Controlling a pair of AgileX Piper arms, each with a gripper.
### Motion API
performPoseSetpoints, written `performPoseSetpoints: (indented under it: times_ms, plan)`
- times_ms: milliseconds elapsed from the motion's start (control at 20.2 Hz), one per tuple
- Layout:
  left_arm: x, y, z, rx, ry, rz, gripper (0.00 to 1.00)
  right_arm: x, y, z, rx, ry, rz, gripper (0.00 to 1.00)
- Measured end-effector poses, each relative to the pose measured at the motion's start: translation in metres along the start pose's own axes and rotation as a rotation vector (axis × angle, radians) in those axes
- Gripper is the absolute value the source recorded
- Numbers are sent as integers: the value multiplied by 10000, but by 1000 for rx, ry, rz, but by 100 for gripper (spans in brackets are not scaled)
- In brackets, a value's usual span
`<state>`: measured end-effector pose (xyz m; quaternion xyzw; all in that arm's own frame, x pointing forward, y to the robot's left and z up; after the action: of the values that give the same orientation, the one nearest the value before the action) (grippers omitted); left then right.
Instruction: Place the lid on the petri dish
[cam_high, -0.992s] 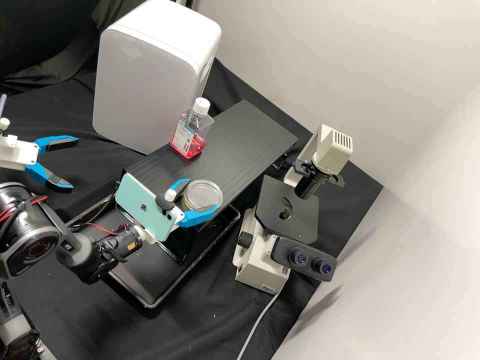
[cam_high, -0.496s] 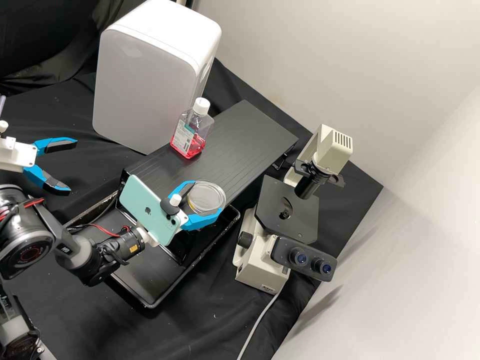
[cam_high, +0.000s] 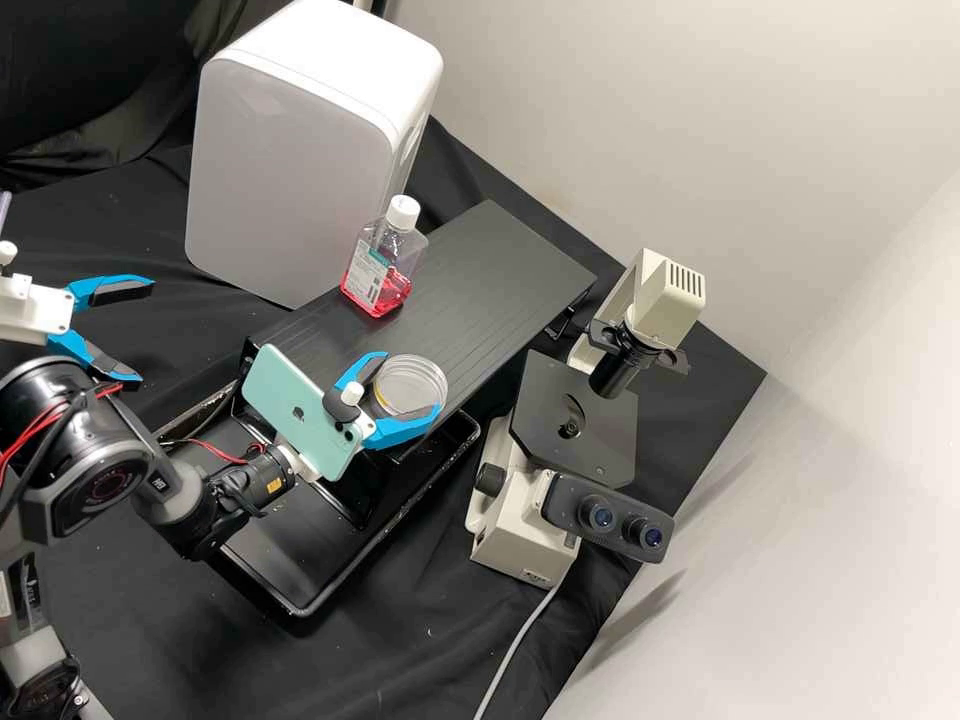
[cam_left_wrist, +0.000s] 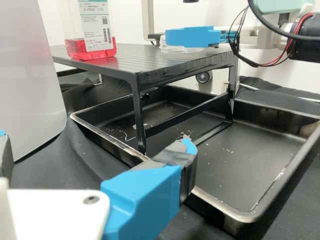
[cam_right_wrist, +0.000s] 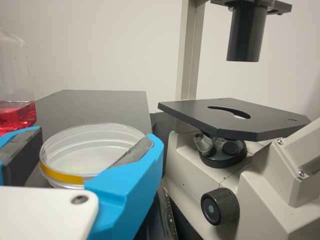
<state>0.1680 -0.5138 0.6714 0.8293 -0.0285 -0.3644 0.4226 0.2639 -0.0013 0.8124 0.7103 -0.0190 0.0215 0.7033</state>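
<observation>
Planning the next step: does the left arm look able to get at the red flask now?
Probably yes: the left gripper is open and the flask stands unblocked in its wrist view, the white box just beside the path.

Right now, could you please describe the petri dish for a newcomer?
On the black platform between the white box and the microscope, find the near right corner. The right gripper's blue jaws hold the petri dish there: shallow, clear, yellow-banded, unlike the red-filled bottle.

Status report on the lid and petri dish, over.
Left end effector open, off beside the platform. Right end effector shut on petri dish atop it; lid looks seated. Bottle stands apart, farther along.
</observation>
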Motion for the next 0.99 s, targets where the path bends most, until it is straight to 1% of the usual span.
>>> performPoseSetpoints:
  times_ms: [99, 347, 397, 595, 843, 943, 992]
  plan:
    - [0, 0, 0, 0, 0, 0, 100, 17, 11, -10, 0, 5, 5, 0]
    - [0, 0, 0, 0, 0, 0, 100, 17, 11, -10, 0, 5, 5, 0]
    - [0, 0, 0, 0, 0, 0, 100, 17, 11, -10, 0, 5, 5, 100]
    - [7, -24, -5, 0, 2, -11, 100, 19, 3, -2, 0, 2, 2, 100]
    - [7, -23, -5, 0, 2, -10, 100, 10, -4, 5, 0, -2, -2, 100]
    - [7, -23, -5, 8, 2, -10, 100, -14, -6, 5, 0, -4, -4, 100]
    - [7, -23, -5, 8, 2, -10, 100, -25, -10, 8, 0, -7, -6, 100]
